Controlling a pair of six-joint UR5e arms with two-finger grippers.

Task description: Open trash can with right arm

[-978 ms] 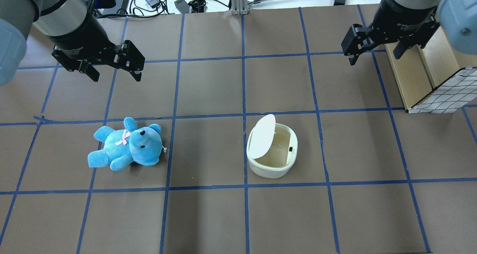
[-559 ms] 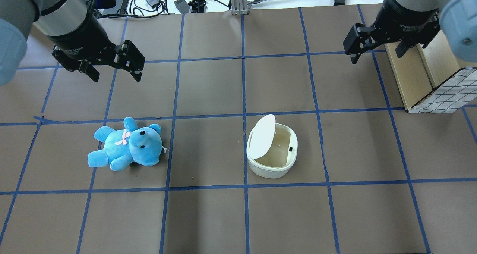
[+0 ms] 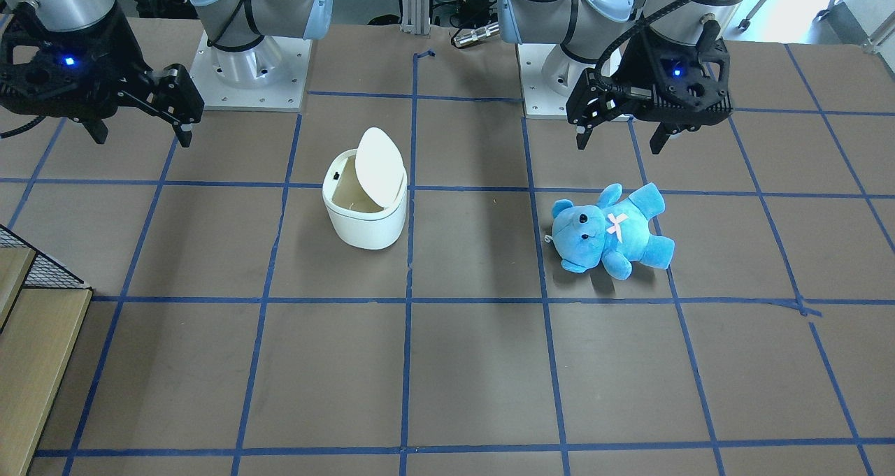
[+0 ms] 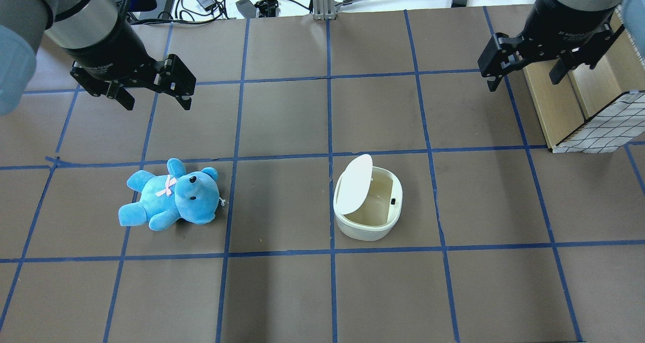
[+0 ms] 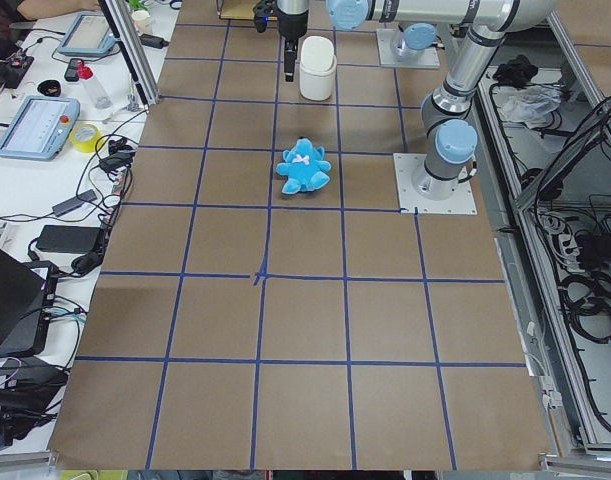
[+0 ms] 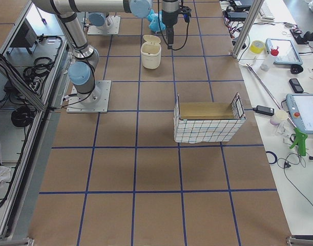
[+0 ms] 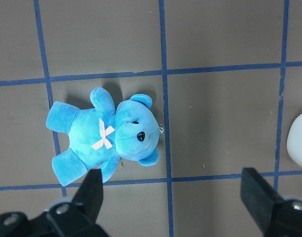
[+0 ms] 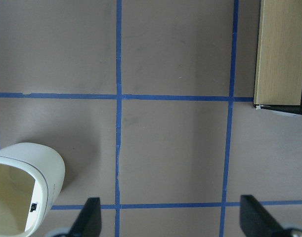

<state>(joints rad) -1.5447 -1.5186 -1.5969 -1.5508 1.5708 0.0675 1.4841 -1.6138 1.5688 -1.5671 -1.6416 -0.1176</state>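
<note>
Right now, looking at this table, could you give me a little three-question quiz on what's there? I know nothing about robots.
1. True or false: the lid of the trash can is shut.
2. Fill in: the teddy bear lies on the robot's ___ side of the trash can.
3. Pick one. The left gripper and the right gripper are: A) both gripping the bear; B) one on the lid, one on the bear; C) both open and empty, above the table.

Key: 1 false, the lid stands raised; 2 left; 3 C.
</note>
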